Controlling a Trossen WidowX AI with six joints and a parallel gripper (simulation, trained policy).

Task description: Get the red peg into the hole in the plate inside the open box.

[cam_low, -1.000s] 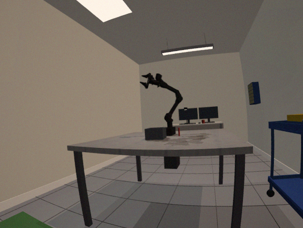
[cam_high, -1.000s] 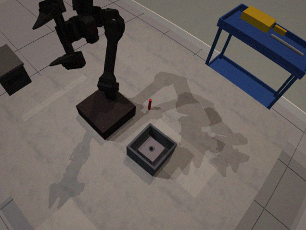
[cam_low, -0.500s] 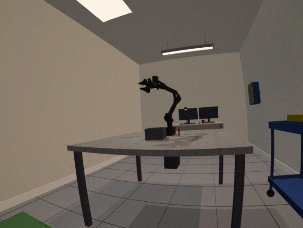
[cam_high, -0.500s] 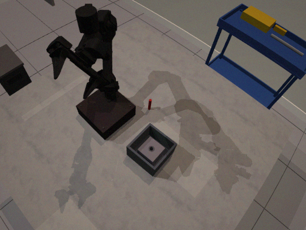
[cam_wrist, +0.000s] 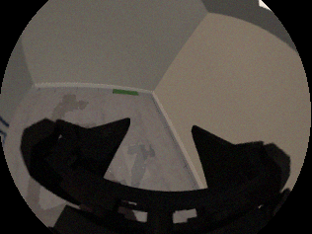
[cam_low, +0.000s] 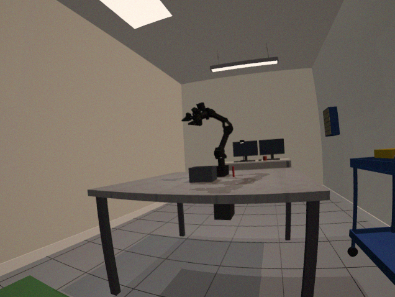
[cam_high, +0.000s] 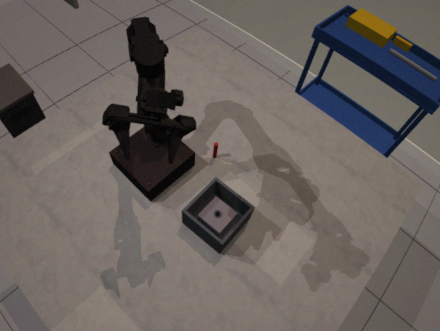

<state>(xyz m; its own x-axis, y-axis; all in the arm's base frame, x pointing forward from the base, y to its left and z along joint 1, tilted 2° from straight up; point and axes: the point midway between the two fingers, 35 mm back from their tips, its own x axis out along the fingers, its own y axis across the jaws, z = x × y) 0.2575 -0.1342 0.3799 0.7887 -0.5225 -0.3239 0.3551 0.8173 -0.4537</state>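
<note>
- The table (cam_high: 170, 291) (cam_low: 204, 195) carries everything; reaching for the peg seems the step in hand, so the arm must swing over and down.
- The pincer (cam_high: 149, 160) (cam_low: 185, 122) (cam_wrist: 161, 124) hangs high, wide open, nothing gripped.
- The open box (cam_high: 201, 229) (cam_low: 202, 174) waits, its plate's hole unfilled.
- The red peg (cam_high: 215, 150) (cam_low: 233, 171), slim and plain, stands upright outside it.

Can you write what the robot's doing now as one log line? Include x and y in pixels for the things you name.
gripper (cam_high: 149, 160) (cam_low: 185, 122) (cam_wrist: 161, 124): open, high | peg (cam_high: 215, 150) (cam_low: 233, 171): upright on table (cam_high: 106, 220) (cam_low: 153, 188) | box (cam_high: 200, 228) (cam_low: 202, 174): pegless

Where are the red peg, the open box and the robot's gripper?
Red peg (cam_high: 215, 150) (cam_low: 233, 171): top and exterior views, its side.
Open box (cam_high: 201, 231) (cam_low: 202, 174): top and exterior views, outer wall.
Gripper (cam_high: 149, 160) (cam_low: 185, 122) (cam_wrist: 161, 124): all three views, between its fingertips.
</note>
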